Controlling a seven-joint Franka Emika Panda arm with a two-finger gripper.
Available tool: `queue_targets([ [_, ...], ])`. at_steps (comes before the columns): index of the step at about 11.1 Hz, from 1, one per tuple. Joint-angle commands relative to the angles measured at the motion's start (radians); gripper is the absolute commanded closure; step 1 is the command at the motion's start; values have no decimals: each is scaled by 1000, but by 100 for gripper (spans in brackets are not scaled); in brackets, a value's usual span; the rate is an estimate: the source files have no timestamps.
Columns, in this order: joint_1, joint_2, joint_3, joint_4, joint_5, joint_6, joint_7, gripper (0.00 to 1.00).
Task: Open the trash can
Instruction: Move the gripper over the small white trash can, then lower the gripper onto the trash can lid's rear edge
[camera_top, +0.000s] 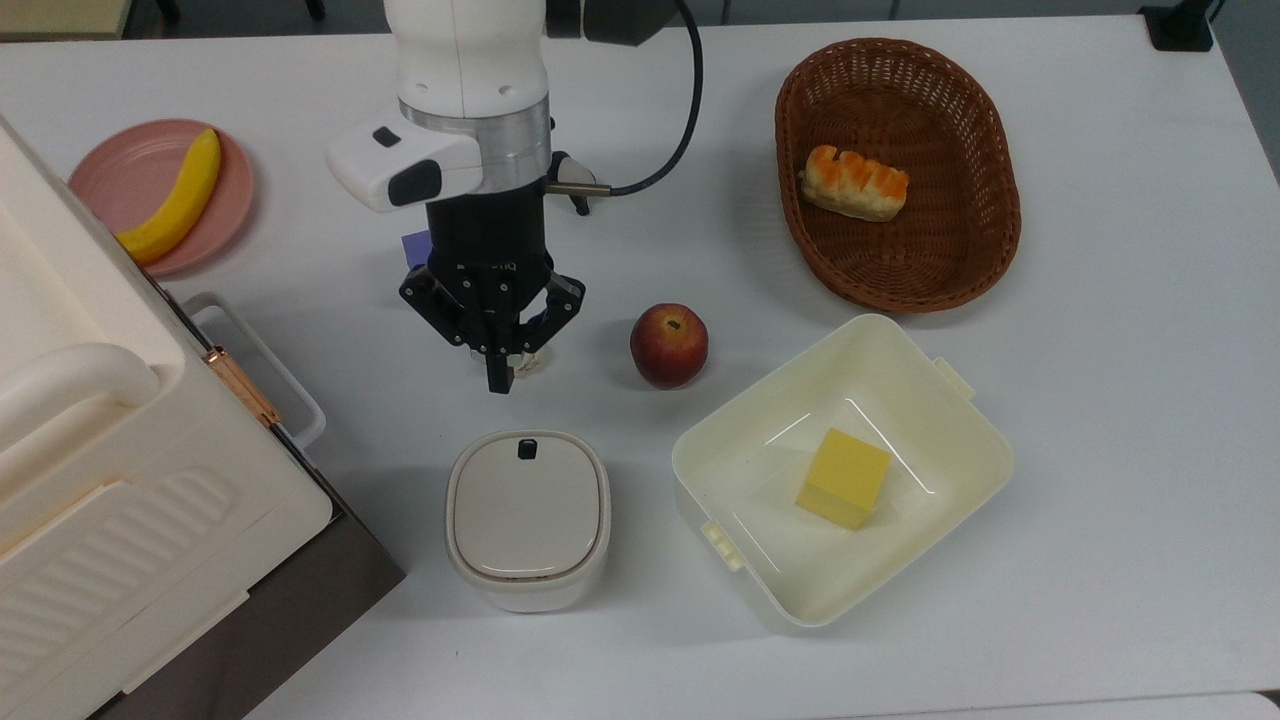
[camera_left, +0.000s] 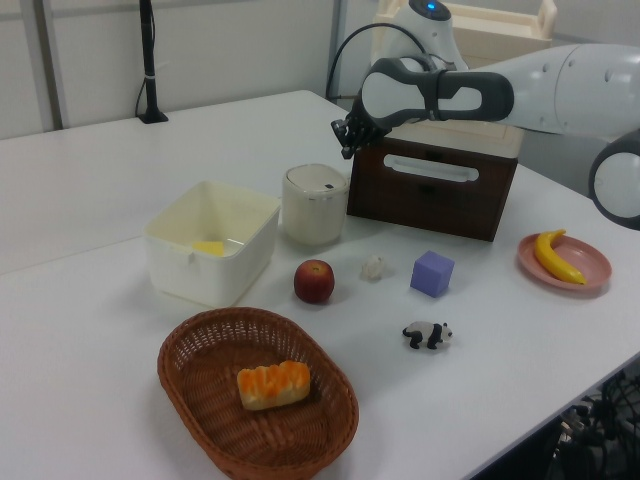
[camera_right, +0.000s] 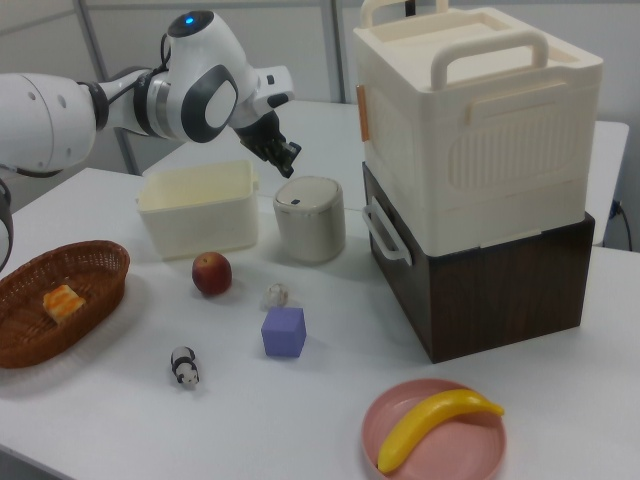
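Observation:
The trash can (camera_top: 527, 518) is a small off-white bin with a flat greyish lid, which lies closed, and a tiny black button (camera_top: 526, 449) at its far edge. It also stands in the left view (camera_left: 314, 205) and the right view (camera_right: 309, 218). My gripper (camera_top: 497, 380) points down with its fingers shut on nothing, just beyond the button side of the bin in the top view. In the left view the gripper (camera_left: 347, 151) hangs above and slightly right of the lid. In the right view the gripper (camera_right: 291, 160) is a little above the lid.
An apple (camera_top: 668, 345) lies right of the gripper in the top view. A cream tub (camera_top: 945, 395) holding a yellow block stands right of the bin. A large cream case (camera_top: 110, 470) fills the top view's left. A paper ball (camera_left: 373, 267), purple cube (camera_left: 432, 273) and panda (camera_left: 427, 334) lie nearby.

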Motion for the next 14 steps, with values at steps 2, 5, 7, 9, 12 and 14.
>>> queue_targets([
  [2, 35, 58, -13, 23, -20, 79, 18, 100],
  [5, 37, 76, -15, 31, -21, 81, 18, 100],
  [7, 37, 84, -15, 32, -37, 81, 16, 100],
  [9, 38, 100, -21, 54, -50, 81, 18, 100],
  [12, 40, 119, -21, 68, -63, 83, 18, 100],
  [14, 46, 128, -23, 68, -86, 83, 16, 100],
])
